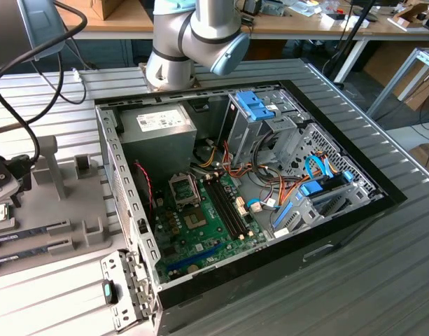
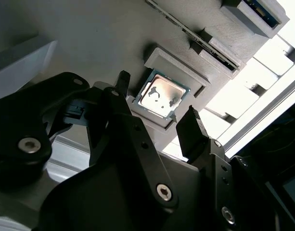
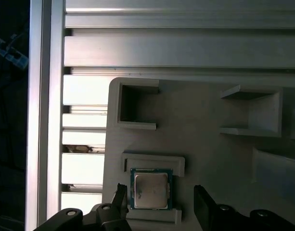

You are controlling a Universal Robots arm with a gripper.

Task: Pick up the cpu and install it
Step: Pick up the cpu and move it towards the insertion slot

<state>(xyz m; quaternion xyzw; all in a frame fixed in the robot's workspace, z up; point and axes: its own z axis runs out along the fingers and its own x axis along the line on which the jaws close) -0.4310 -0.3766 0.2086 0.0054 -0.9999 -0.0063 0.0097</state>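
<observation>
At the exterior view's left you have the grey holder tray (image 1: pixel 67 203), and to its right the open computer case (image 1: pixel 270 259) with its green board (image 1: pixel 200 227). In both wrist views the cpu (image 2: pixel 161 95) (image 3: pixel 150 188) lies flat in a shallow pocket of that tray. It is a small square with a dull silver lid and a thin green rim. Your claw (image 2: pixel 157 98) (image 3: pixel 160 192) stands open, its dark fingers (image 3: pixel 205 204) either side of the chip, gripping nothing.
</observation>
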